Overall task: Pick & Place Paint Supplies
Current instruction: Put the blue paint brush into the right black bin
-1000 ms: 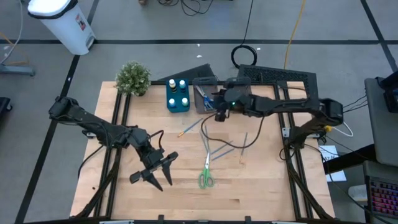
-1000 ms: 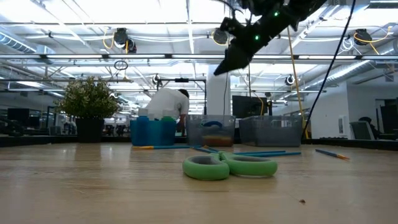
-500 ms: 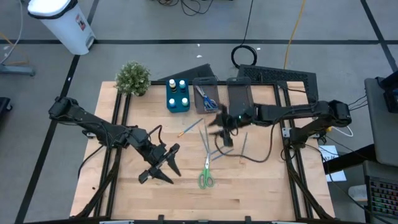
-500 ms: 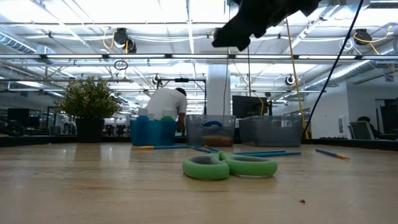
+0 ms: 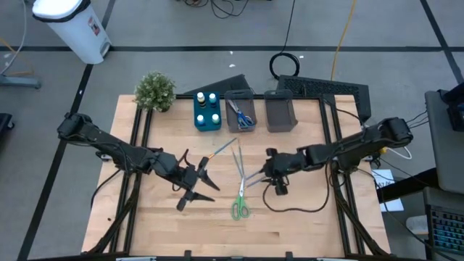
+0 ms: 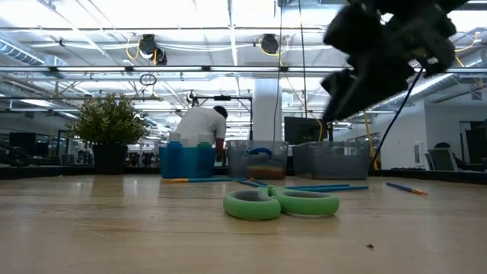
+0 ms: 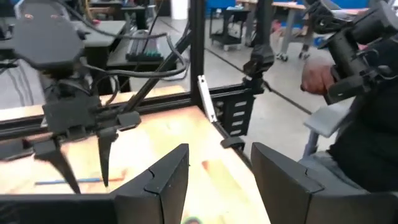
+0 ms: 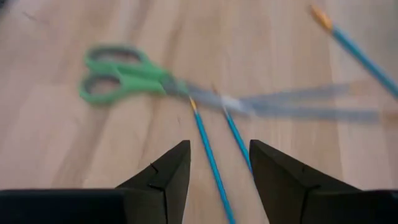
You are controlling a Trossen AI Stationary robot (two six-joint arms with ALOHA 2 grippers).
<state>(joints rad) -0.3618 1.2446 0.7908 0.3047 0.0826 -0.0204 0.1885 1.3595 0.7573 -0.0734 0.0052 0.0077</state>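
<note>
Green-handled scissors (image 5: 239, 203) lie flat on the table, also in the low view (image 6: 281, 204) and the right wrist view (image 8: 118, 74). Thin blue brushes (image 5: 254, 174) lie beside the blades; one (image 8: 211, 155) is just below my right gripper. My right gripper (image 5: 276, 181) hovers open above these brushes, to the right of the scissors (image 8: 219, 146). My left gripper (image 5: 196, 187) is open above bare table left of the scissors (image 7: 221, 152). Bottles with yellow, white and teal caps stand in the blue bin (image 5: 208, 112). More scissors lie in a grey bin (image 5: 241, 112).
A second grey bin (image 5: 280, 112) stands right of the first, at the far edge. A potted plant (image 5: 154, 90) sits at the far left corner. Another brush (image 5: 221, 149) lies near the bins. A cable trails under the right arm. A person shows beyond the table (image 6: 202, 125).
My right gripper has come from above the grey bins toward the near edge and down, ending over the brushes beside the scissors. My left gripper has shifted right and toward the far edge, turning somewhat. The scissors and brushes have stayed where they were.
</note>
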